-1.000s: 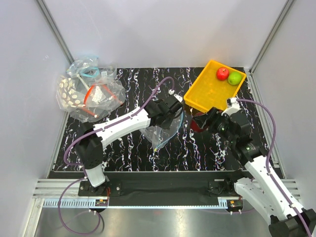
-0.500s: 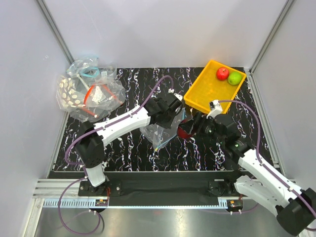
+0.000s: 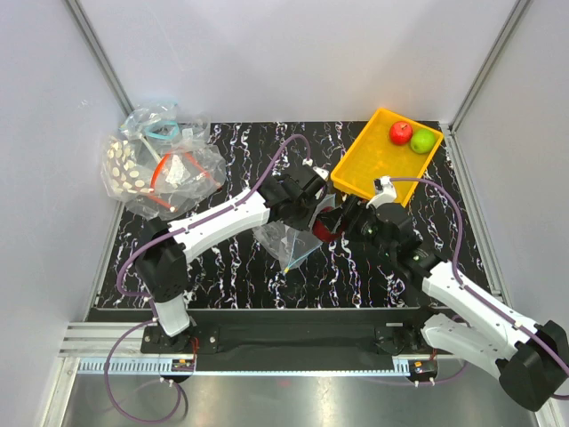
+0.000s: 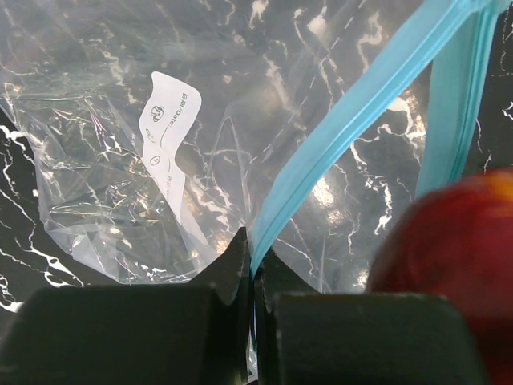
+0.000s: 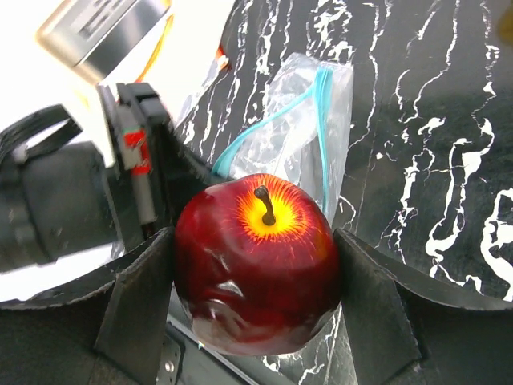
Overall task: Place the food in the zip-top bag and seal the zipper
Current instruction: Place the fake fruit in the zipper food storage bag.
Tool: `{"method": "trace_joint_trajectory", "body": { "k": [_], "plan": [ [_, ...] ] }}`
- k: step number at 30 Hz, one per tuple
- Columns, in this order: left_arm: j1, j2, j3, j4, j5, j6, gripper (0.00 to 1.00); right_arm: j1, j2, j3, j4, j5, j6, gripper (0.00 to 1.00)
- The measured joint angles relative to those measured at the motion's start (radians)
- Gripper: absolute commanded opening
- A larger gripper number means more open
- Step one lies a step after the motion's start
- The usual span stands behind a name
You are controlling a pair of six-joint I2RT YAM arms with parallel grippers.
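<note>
My left gripper (image 3: 313,210) (image 4: 252,258) is shut on the teal-blue zipper (image 4: 361,104) of the clear zip-top bag (image 3: 286,238) (image 4: 120,136) and holds the mouth up off the table. My right gripper (image 3: 334,228) (image 5: 256,265) is shut on the dark maroon fruit (image 3: 329,229) (image 5: 256,261), stem up, right beside the left gripper at the bag's mouth (image 5: 309,104). The maroon fruit also shows at the lower right of the left wrist view (image 4: 461,265). The bright red fruit (image 3: 400,132) and the lime green fruit (image 3: 423,140) lie in the yellow tray (image 3: 373,173).
A heap of other clear bags (image 3: 173,169), among them a white-dotted one (image 3: 123,165) and ones with red-orange strips, lies at the back left. The yellow tray stands at the back right, close behind both grippers. The table top is black marble.
My right gripper has carried the maroon fruit to the left, from below the tray to the bag's mouth. The left gripper has kept its hold on the zipper and shifted slightly.
</note>
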Motion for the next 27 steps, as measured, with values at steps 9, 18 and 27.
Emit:
{"method": "trace_joint_trajectory", "body": {
  "k": [9,18,27],
  "plan": [
    [0.001,0.000,0.000,0.003,0.020,-0.009,0.00,0.007,0.081,0.014,0.008,0.072,0.055,0.36],
    [0.005,-0.037,0.000,0.001,0.043,-0.029,0.00,0.034,0.118,0.014,0.014,0.111,0.058,0.41],
    [0.016,-0.102,0.000,0.004,0.103,-0.055,0.00,0.061,0.124,0.014,0.012,0.137,0.057,0.76]
  ]
}}
